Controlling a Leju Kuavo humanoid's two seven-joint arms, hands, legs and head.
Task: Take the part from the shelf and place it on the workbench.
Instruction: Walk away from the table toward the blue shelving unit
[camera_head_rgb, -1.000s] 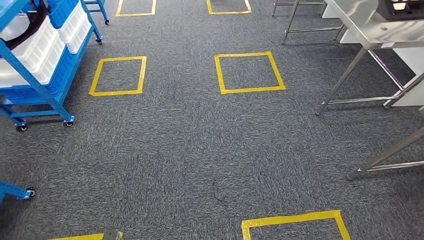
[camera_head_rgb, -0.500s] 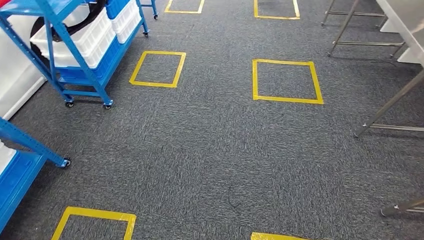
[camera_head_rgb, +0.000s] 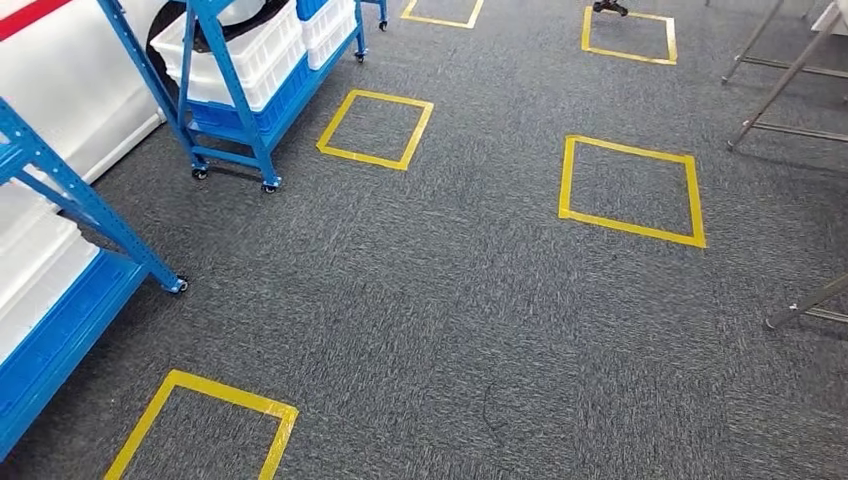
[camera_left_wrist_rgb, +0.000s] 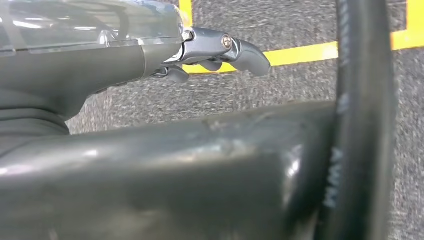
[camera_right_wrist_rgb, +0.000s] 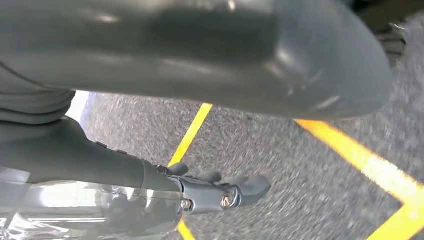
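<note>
The left hand (camera_left_wrist_rgb: 220, 50), grey with a glossy clear cover and darker fingers (camera_left_wrist_rgb: 250, 52), hangs empty, fingers slightly curled and apart. The right hand (camera_right_wrist_rgb: 220, 192) hangs likewise (nothing between its fingers (camera_right_wrist_rgb: 252, 186)), loosely extended, above the carpeted floor (camera_right_wrist_rgb: 300, 170).

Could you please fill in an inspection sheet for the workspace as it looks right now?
Surface: grey carpet floor marked with yellow tape squares.
Job's things: blue wheeled shelf at the far left, holding white bins; a second blue shelf nearer on the left. The part cannot be made out.
Clutter: nothing seen.
Hands: left hand hangs over the carpet, holding nothing, fingers apart; right hand likewise.
Cables: black cable runs close past the left wrist camera.
Surroundings: metal table legs at the far right; white wall behind the shelves.
</note>
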